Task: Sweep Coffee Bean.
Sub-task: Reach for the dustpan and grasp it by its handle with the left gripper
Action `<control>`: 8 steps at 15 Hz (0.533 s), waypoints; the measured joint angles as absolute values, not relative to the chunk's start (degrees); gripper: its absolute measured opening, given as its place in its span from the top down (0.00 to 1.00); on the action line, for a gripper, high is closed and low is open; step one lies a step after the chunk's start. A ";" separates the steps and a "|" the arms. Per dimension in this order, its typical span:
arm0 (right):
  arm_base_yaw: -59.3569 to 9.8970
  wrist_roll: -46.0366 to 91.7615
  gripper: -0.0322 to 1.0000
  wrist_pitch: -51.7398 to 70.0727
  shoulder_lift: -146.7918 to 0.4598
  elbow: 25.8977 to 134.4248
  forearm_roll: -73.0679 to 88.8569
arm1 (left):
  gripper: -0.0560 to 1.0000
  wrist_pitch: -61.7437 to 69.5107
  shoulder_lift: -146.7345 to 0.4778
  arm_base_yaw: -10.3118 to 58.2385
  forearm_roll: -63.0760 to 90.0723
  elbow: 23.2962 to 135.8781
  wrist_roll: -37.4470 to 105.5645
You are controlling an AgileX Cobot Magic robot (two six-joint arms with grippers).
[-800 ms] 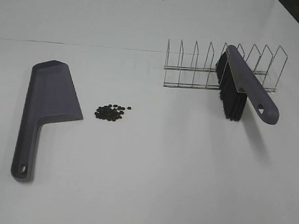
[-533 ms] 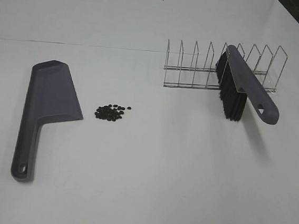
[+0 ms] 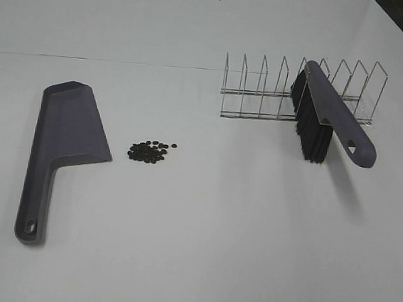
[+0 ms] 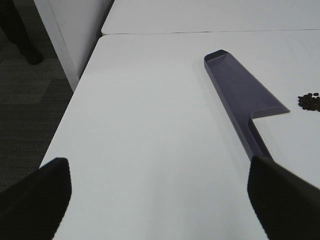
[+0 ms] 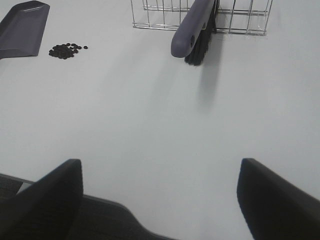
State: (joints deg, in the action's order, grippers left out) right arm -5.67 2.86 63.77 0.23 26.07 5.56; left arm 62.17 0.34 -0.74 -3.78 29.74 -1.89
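Nothing has shifted since the earlier high view. The beans, pan, brush and rack lie exactly where they did, and neither arm has entered that view.

The small dark brown-black coffee beans [image 3: 151,151] sit in one loose heap on the white table [image 3: 213,252], left of centre. Most are packed close together, with a few strays trailing off the far right side (each too small to count surely). They look matte and roundish.

Just to their left, apart from them, the flat grey-purple plastic dustpan [image 3: 67,134] lies on the table. Its wide blade is nearest the heap and its long handle runs toward the near edge, ending in a hanging hole.

Well to the right stands a thin silver wire rack [image 3: 264,93] with upright loops. A grey-purple brush with black bristles [image 3: 329,120] leans tilted in one of its slots, bristles down and holed handle end jutting toward the near side. Only white tabletop lies between brush and beans.

The left gripper [image 4: 160,197] hangs over the table's left margin, its dark fingers spread wide — the dustpan lies ahead of it. The right gripper [image 5: 160,200] is likewise spread apart over the near edge, holding nothing.
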 joint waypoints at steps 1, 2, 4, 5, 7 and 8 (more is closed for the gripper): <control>-5.67 2.86 0.20 63.77 0.23 26.07 5.56 | 0.12 62.17 0.34 -0.74 -3.78 29.74 -1.89; -5.67 2.86 0.20 63.77 0.23 26.07 5.56 | 0.12 62.17 0.34 -0.74 -3.78 29.74 -1.89; -5.67 2.86 0.20 63.77 0.23 26.07 5.56 | 0.12 62.17 0.34 -0.74 -3.78 29.74 -1.89; -5.67 2.86 0.20 63.77 0.23 26.07 5.56 | 0.12 62.17 0.34 -0.74 -3.78 29.74 -1.89; -5.67 2.86 0.20 63.77 0.23 26.07 5.56 | 0.12 62.17 0.34 -0.74 -3.78 29.74 -1.89; -5.67 2.86 0.20 63.77 0.23 26.07 5.56 | 0.12 62.17 0.34 -0.74 -3.78 29.74 -1.89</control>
